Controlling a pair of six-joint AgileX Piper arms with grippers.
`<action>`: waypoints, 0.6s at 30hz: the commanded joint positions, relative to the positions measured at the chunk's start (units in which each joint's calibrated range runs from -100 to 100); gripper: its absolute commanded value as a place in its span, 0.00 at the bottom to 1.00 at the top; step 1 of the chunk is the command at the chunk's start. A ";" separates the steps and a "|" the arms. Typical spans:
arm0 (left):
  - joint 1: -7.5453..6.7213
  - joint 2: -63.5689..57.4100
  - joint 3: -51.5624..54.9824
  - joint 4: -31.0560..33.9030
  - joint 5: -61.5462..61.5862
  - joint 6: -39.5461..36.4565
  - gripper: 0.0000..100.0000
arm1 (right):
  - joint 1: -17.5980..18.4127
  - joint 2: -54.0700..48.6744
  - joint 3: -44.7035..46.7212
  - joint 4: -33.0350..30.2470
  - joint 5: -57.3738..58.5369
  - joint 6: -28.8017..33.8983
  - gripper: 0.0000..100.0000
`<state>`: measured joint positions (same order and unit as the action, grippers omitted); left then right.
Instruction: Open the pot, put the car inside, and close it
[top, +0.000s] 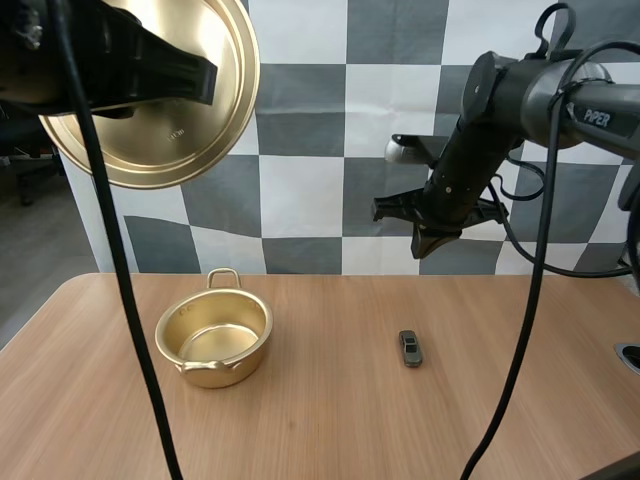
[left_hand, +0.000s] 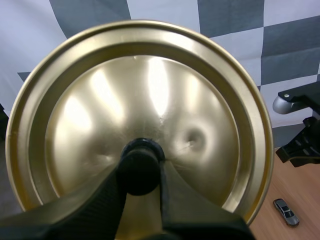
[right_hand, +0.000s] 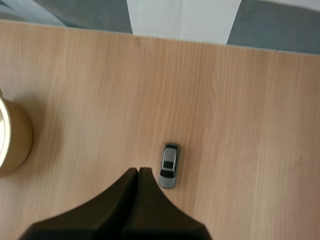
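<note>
1. High view: the car (top: 410, 347) lies on the table (top: 320, 430), well right of the open pot (top: 228, 371), with the right gripper (top: 431, 246) hanging above it.
2. Right wrist view: that gripper's fingers are pressed together on nothing, and the car lies below, just past their tips.
3. Left gripper (left_hand: 142, 170) pinches the lid (left_hand: 150, 95), held high.

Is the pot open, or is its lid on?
Open. The pot shows its bare gold inside, and the left tool holds the lid high in the air.
</note>
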<state>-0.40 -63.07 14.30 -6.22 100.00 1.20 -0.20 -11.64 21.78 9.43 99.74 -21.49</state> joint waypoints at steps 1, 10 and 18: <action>0.01 0.05 0.03 0.15 0.00 0.01 0.00 | -0.02 0.38 2.64 -0.07 0.26 -0.06 0.00; 0.01 0.05 0.03 0.15 0.00 0.65 0.00 | -0.02 2.60 6.24 -3.45 0.26 -0.32 0.41; 0.01 0.05 0.03 0.15 0.00 0.76 0.00 | -0.02 3.53 6.24 -2.57 -0.77 -3.18 1.00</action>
<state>-0.40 -63.07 14.30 -6.11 100.00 1.95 -0.20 -8.12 28.00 6.40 99.94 -24.61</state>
